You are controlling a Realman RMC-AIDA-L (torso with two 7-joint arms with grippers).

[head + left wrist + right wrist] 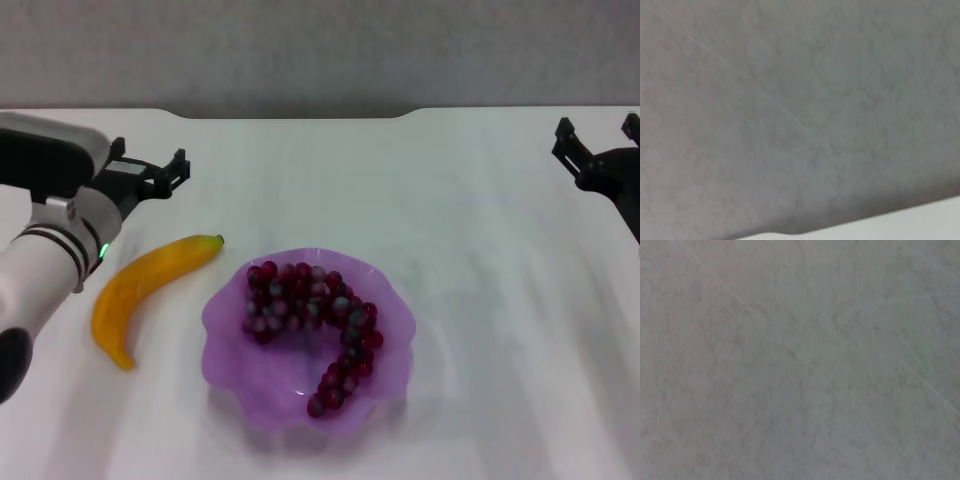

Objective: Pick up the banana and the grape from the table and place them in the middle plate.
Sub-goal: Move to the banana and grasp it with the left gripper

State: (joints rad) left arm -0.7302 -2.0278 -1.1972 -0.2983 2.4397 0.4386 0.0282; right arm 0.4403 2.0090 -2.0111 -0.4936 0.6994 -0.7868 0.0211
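We're looking down on the white worktop [470,300], and the grape [312,318] bunch is lying inside the middle plate [230,325], curling from the plate's far-left part round toward its near-right edge. The banana [148,288] is on the worktop just to the left of the plate, apart from its scalloped rim, with its dark tip pointing toward the far side and the plate, and its other end nearer to us.

Our left end effector [150,170] hangs above the worktop beyond the banana on the left side; its dark fingers are spread apart and nothing sits between them. Our right end effector [598,135] is off at the far right edge, well away from plate and fruit, its two black prongs parted too, gripping nothing.

From the left wrist camera we get a mottled grey wall [800,110] with a strip of the white worktop's edge along one side. The right wrist camera shows only that same grey surface.
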